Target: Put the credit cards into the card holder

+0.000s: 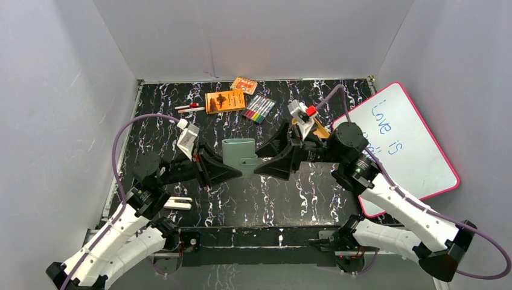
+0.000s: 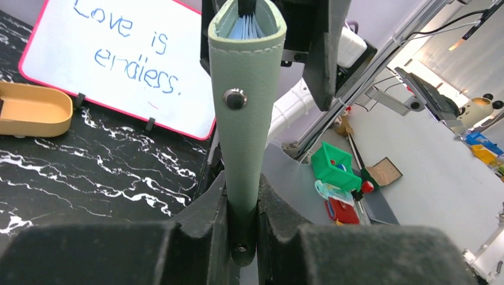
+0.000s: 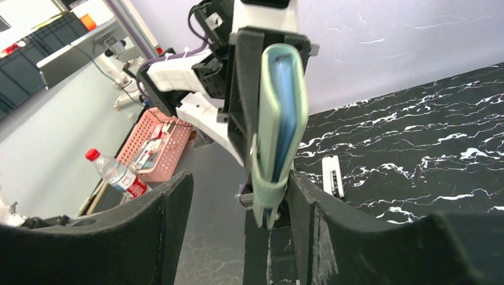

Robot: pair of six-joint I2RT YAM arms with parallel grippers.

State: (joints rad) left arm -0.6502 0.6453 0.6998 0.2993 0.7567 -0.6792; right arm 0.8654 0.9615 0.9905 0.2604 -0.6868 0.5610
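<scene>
We have the card holder [image 2: 243, 119] held up on edge in the left gripper [image 2: 242, 205], whose jaws are pinched narrow on one end of it. The right gripper [image 3: 238, 184] faces it from the opposite end with its jaws spread wide. The holder stands between them, close to one finger and not clamped. Blue sleeves [image 3: 289, 113] show along its open edge, but we cannot tell whether any credit cards sit inside them. We see no loose cards near either gripper, so we judge that loading may be done but is not confirmed.
</scene>
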